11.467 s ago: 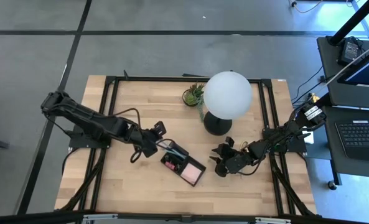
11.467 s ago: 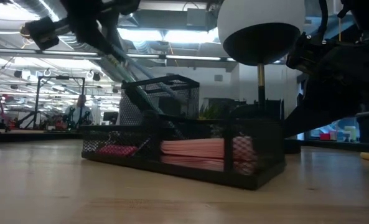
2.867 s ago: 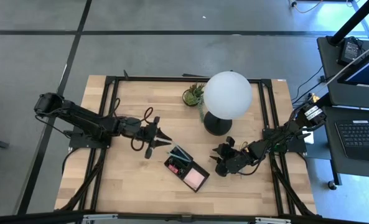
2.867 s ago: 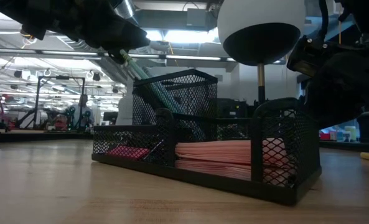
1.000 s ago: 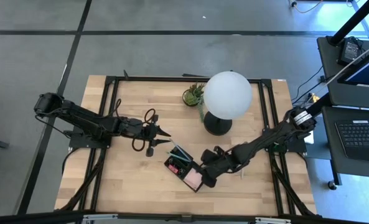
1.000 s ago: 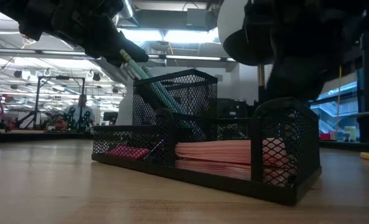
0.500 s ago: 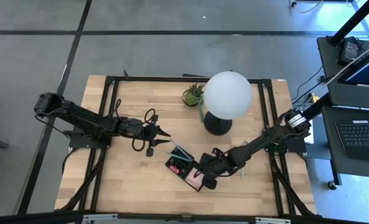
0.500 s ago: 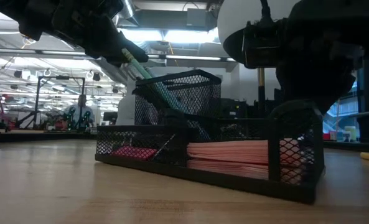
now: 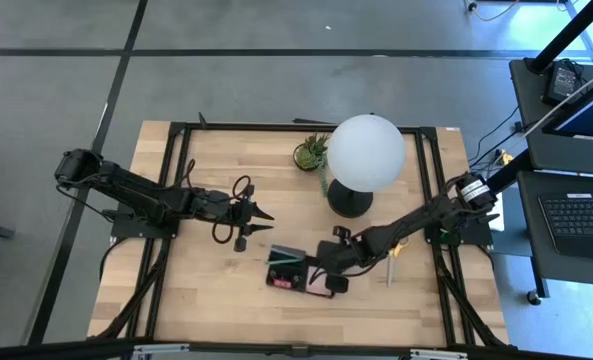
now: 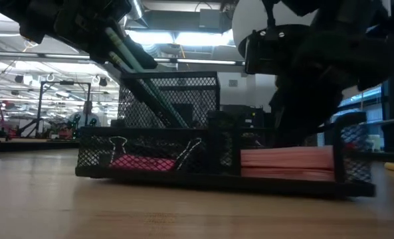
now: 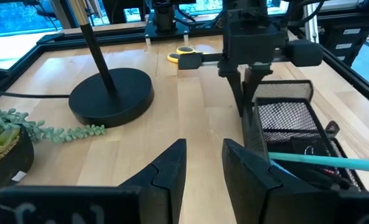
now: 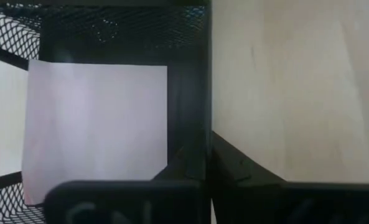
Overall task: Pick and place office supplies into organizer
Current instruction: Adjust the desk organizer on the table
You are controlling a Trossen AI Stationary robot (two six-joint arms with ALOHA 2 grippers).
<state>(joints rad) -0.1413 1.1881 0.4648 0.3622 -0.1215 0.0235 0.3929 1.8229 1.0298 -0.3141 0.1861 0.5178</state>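
Note:
The black mesh organizer (image 9: 298, 275) stands on its bottom on the table, holding a pink sticky pad (image 12: 97, 124), pale-green pencils (image 10: 140, 76), a binder clip (image 10: 120, 146) and a pink eraser (image 10: 140, 162). My right gripper (image 9: 328, 281) is shut on its right end. My left gripper (image 9: 262, 213) hovers open to the organizer's far left, with nothing between its fingers (image 11: 172, 165). Yellow-handled scissors (image 11: 184, 55) lie on the table to the right. My right gripper pinches the organizer's long back wall beside the sticky pad, one finger inside the compartment and one outside over the wood. The fingers (image 11: 246, 99) come from above, pointing down. The organizer stays upright with its bottom on the table.
The white globe lamp (image 9: 366, 150) on its round black base (image 9: 348, 203) and a small potted plant (image 9: 311, 152) stand behind the organizer. Bare wood lies toward the near edge.
My right gripper stays at the organizer's pad end and has swung a little toward the near edge. The organizer has turned about on the table: it lay slanted and now lies along the left-right line. My left gripper has moved a little sideways and opened partway.

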